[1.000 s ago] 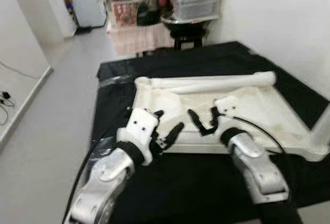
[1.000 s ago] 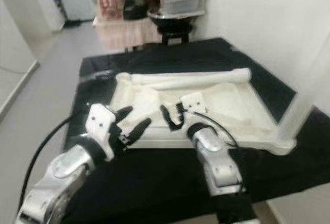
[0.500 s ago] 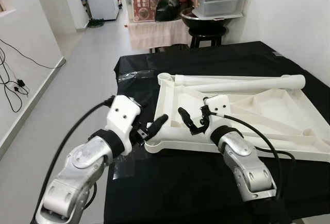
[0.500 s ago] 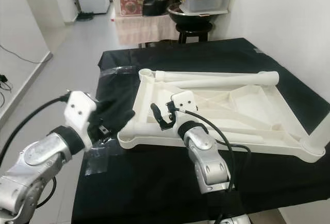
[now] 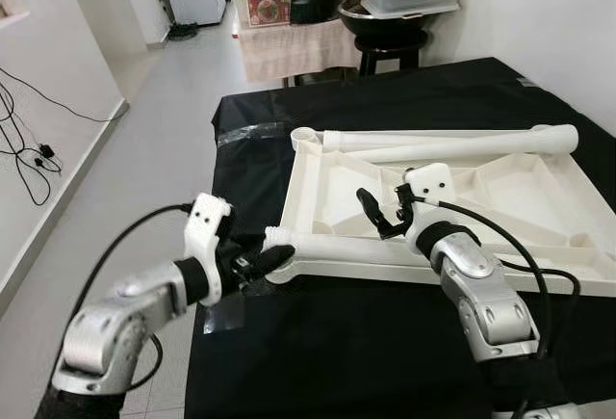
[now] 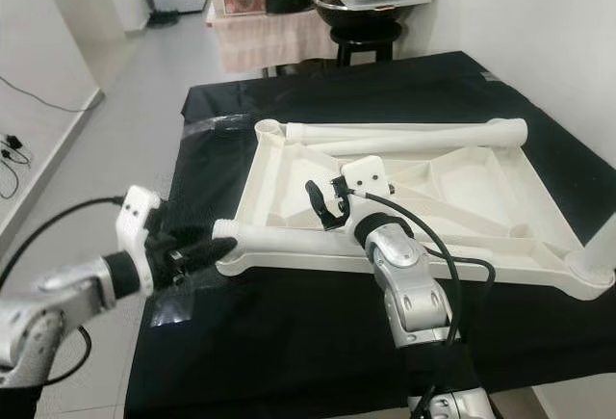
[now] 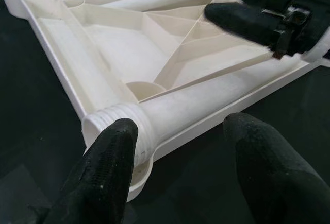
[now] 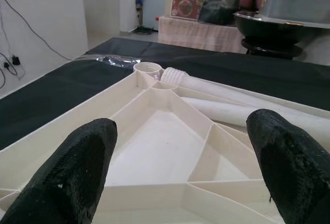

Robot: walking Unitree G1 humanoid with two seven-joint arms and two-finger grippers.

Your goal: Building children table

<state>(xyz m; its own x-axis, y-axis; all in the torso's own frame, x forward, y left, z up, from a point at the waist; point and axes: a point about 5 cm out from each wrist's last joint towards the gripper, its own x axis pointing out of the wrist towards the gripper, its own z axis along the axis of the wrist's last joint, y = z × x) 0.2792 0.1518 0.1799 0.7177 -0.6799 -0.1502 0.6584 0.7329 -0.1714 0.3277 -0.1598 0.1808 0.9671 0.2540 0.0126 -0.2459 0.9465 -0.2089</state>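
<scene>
One black-covered table (image 5: pixel 404 101) takes up most of the scene, with grey floor to the robot's left and a white wall to its right. Beyond its far edge stands a cluttered stand with a cloth-draped shelf (image 5: pixel 294 48) and a dark stool (image 5: pixel 390 51).

Lying upside down on the black cover is the white plastic table top (image 5: pixel 500 197), ribbed side up — a wide, shallow tray shape with diagonal ribs and a round socket at its far left corner. Two white legs (image 5: pixel 452 140) lie along its far edge, one with a threaded end visible in the right wrist view. Another threaded leg (image 7: pixel 170 113) lies along the near edge, its threaded tip at the near left corner.

Next to that corner, a patch of clear tape (image 5: pixel 223 315) sits on the cover.

The left gripper (image 5: pixel 258 263) reaches in from the left at the near left corner, its fingers (image 7: pixel 111 170) spread apart on either side of the threaded end of the near leg; one finger is at the threads, though contact cannot be confirmed. The right gripper (image 5: pixel 380 215) hovers over the ribbed underside near the middle of the near side, its fingers (image 8: pixel 77 177) wide apart with nothing between them.
</scene>
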